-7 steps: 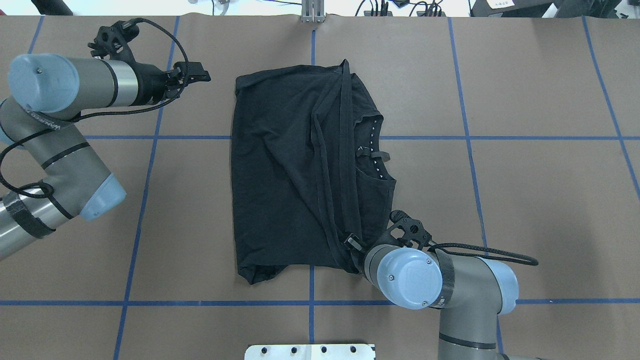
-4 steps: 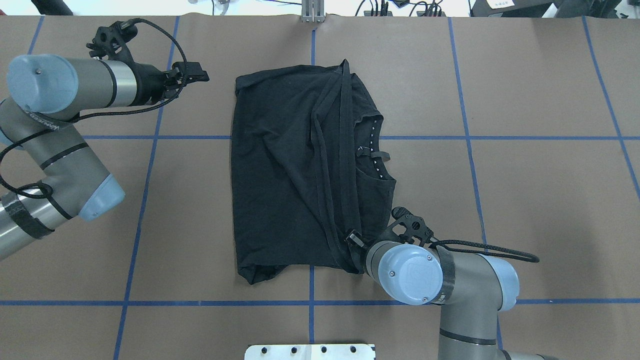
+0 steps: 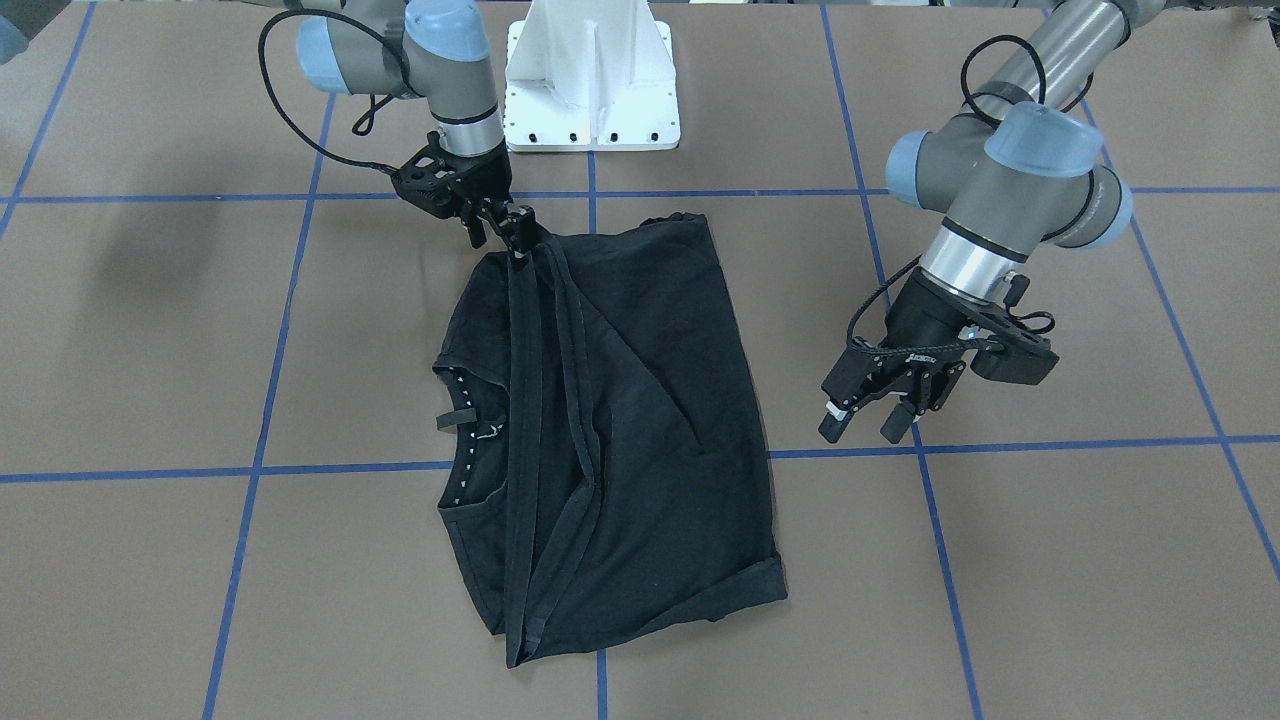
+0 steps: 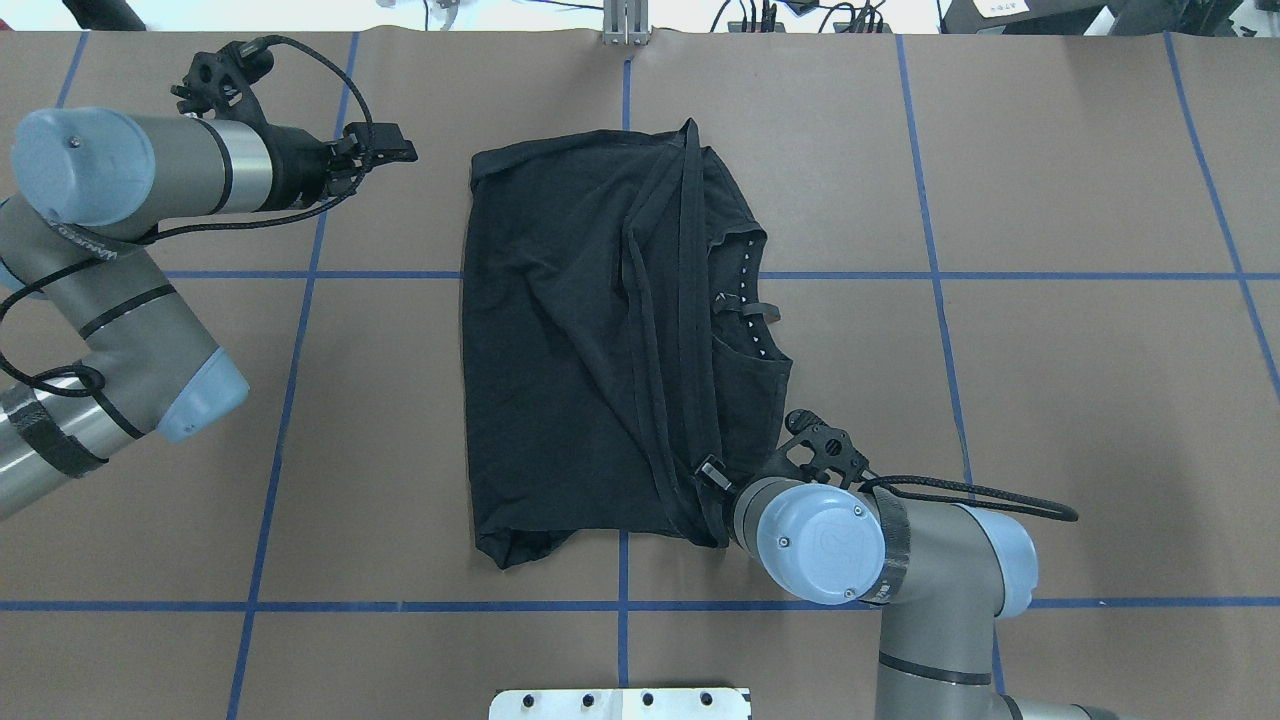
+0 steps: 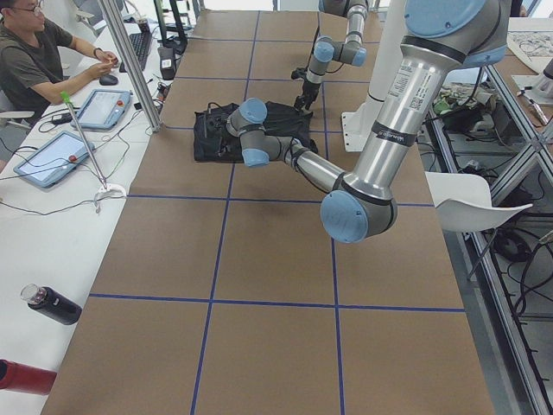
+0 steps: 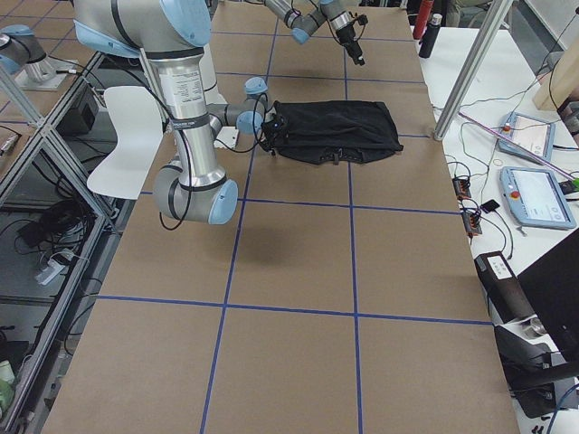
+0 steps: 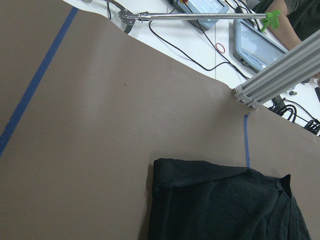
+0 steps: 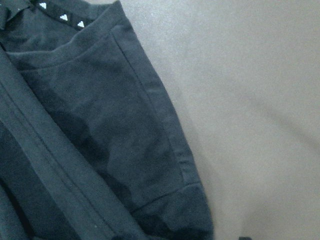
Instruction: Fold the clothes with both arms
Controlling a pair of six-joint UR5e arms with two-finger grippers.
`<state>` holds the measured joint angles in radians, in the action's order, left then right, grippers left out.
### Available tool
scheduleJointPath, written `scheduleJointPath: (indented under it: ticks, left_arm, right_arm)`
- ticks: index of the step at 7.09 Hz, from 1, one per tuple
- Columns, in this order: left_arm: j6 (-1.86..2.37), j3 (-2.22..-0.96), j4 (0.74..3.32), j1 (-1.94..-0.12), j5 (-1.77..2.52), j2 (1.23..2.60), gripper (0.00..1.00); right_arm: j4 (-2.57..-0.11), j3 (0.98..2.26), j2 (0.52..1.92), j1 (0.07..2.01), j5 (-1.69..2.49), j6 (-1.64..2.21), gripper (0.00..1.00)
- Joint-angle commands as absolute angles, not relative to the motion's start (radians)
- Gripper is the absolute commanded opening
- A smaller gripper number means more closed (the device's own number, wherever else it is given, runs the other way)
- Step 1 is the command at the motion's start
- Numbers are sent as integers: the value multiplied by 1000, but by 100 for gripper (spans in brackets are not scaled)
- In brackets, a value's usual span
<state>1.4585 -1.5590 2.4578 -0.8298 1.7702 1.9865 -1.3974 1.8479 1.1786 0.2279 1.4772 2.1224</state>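
Note:
The black T-shirt (image 4: pixel 560 350) lies folded lengthwise mid-table, print hidden, its white-dotted collar (image 4: pixel 748 300) on the right side. It also shows in the front view (image 3: pixel 650 400), the left wrist view (image 7: pixel 220 205) and the right wrist view (image 8: pixel 100 125). My right gripper (image 4: pixel 708 476) is low at the shirt's near right corner, where two hem strips meet. In the front view the right gripper (image 3: pixel 521 238) is still open at that hem. My left gripper (image 3: pixel 866 428) hangs open and empty above the table, left of the shirt's far corner (image 4: pixel 398 153).
The white pedestal base (image 3: pixel 590 80) stands at the robot's edge. A metal post (image 4: pixel 625 25) stands at the far edge. An operator (image 5: pixel 34 60) sits with tablets (image 6: pixel 534 194) beyond the far edge. Blue tape lines cross the brown table (image 4: pixel 1080 400).
My right gripper and wrist have crept a little toward the far side along the shirt's edge. The shirt and the left arm have barely moved.

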Motion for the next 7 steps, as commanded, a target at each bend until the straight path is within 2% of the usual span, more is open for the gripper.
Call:
scheduleJointPath:
  ticks: [1,2,3,4,5,7]
  left_arm:
    - [1459,-1562,2457,-830,1770,1987,100]
    - [1459,-1565,2457,-831,1770,1985,100]
    - [1459,-1566,2457,-831,1770,1980,100]
    - [1459,-1566,2457,-831,1770,1980,100]
    - [1459,-1566,2457,-831,1770,1980,100]
    - [1459,-1566,2457,-831,1770,1980,100]
  right_arm:
    - [-1397,1839,1175,227,1474,2125,77]
    - [-1397,1841,1174,227,1474,2126,70]
    - [-1397,1841,1172,227,1474,2126,52]
    - [-1397,1842,1170,230,1474,2128,17]
    - [-1397,1848,1169,232,1474,2128,0]
    - [-1396,1845,1169,232,1476,2129,0]
